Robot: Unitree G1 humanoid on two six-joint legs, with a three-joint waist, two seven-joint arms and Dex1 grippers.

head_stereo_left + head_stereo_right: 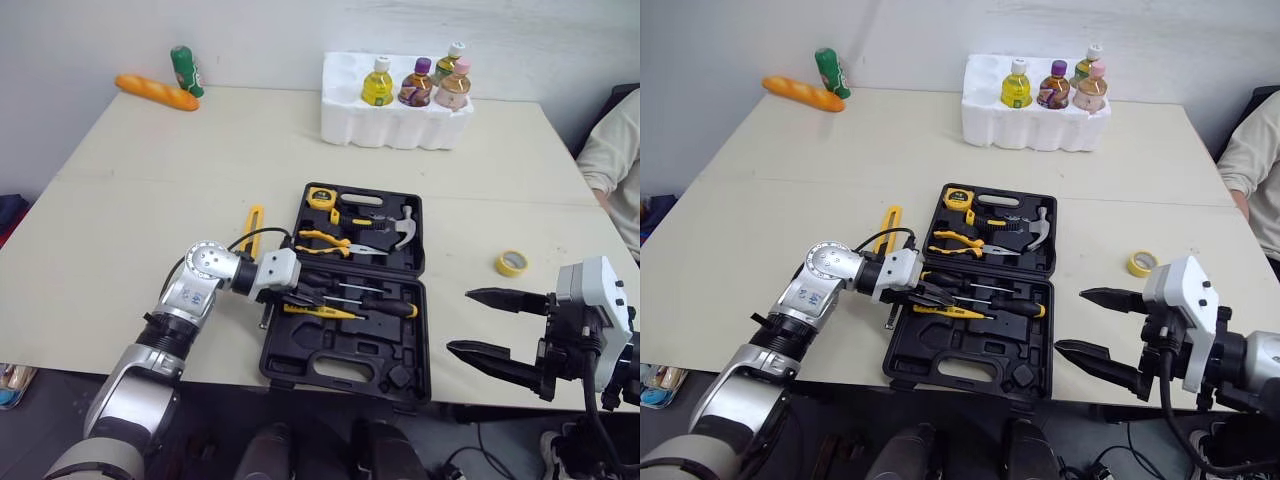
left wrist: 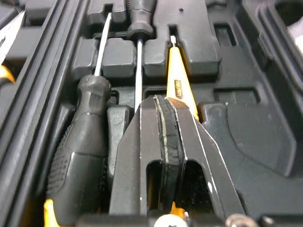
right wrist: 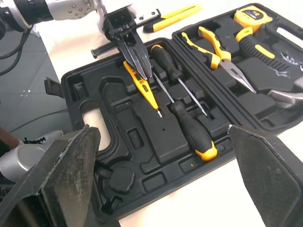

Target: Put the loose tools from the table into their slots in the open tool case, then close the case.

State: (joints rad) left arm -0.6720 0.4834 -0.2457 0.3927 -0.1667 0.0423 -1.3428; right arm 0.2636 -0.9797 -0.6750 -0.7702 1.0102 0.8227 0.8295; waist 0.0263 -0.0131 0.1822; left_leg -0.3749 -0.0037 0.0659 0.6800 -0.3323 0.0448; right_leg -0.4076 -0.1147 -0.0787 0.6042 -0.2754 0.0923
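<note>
Pressing fingers (image 2: 142, 142) together, left hand (image 2: 163, 98) overlies yellow tester (image 2: 176, 78) in wrist view.

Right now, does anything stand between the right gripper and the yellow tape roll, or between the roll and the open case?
Nothing visible does. The open right gripper hovers near the front edge of the table. The yellow tape roll lies beyond it, and only bare tabletop separates the roll from the open case.
</note>
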